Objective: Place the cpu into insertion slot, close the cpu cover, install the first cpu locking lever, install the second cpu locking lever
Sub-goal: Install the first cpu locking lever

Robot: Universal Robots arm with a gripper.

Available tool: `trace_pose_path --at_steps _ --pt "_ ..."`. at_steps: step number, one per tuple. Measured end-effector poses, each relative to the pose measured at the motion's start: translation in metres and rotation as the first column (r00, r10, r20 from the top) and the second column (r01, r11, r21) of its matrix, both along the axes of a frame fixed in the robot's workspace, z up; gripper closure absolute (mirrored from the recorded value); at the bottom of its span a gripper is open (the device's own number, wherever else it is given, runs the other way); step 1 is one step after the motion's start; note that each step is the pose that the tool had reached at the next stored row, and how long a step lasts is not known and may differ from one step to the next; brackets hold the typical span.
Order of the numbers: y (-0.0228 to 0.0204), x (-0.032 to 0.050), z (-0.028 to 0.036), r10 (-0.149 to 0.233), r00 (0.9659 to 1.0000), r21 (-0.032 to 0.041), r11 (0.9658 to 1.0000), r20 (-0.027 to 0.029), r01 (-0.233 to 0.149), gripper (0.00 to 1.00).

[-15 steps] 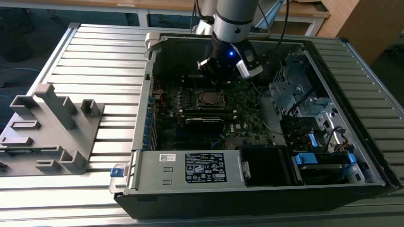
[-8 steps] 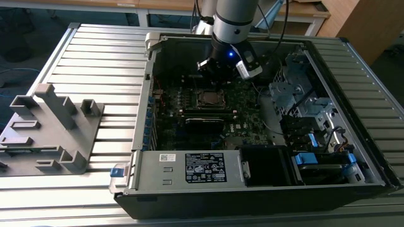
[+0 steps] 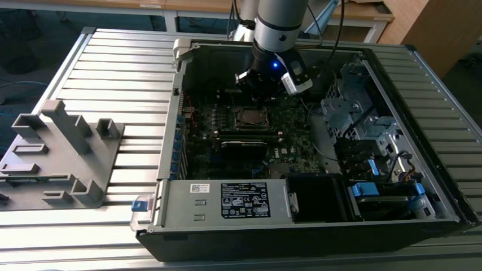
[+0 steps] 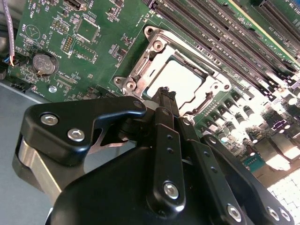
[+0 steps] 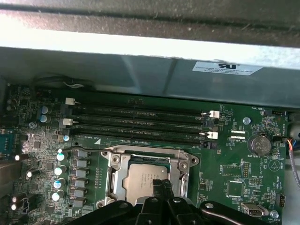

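Looking in through the exterior view: the arm reaches down into the open computer case (image 3: pixel 171 169), which lies on its side on the slatted table (image 3: pixel 113 68). A grey plastic fixture (image 3: pixel 60 152) sits on the table off to the exterior view's left, well apart from the case.

- Claw (image 3: pixel 263 99) hangs just above the insertion slot (image 3: pixel 236 119), near the middle of the green motherboard (image 4: pixel 117 28).
- Cpu (image 4: pixel 178 77) is seated in the slot, silver top facing up.
- Cpu cover (image 4: pixel 136 70) lies flat around it (frame down, chip showing through the window).
- In both wrist views the black fingers (image 5: pixel 159 186) are pressed together, tips over the cpu's near edge. I cannot tell whether they touch the metal.
- A thin wire lever (image 5: pixel 82 149) runs along one side of the socket, in the first wrist view.
- Long black memory slots (image 5: pixel 140 124) run beside the socket; the round coin battery (image 5: pixel 258 144) sits further along the board.
- Power supply box (image 3: pixel 218 200) fills the case's near corner.
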State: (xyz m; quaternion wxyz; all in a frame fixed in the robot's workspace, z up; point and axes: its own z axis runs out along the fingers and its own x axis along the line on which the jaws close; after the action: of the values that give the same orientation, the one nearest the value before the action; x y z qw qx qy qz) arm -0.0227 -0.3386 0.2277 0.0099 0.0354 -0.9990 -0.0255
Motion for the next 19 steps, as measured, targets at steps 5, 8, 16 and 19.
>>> trace_pose_path --at_steps 5,8,16,19 --pt "0.0 0.0 0.0005 0.0 1.0 -0.0001 1.0 -0.0001 0.0 0.89" --pt "0.0 0.0 0.0023 0.0 1.0 -0.0001 1.0 0.0 0.0 0.89" --pt "0.0 0.0 0.004 0.0 1.0 0.0 1.0 0.0 0.0 0.89" --pt "0.0 0.0 0.0044 0.0 1.0 -0.0003 1.0 -0.0002 0.0 0.89"
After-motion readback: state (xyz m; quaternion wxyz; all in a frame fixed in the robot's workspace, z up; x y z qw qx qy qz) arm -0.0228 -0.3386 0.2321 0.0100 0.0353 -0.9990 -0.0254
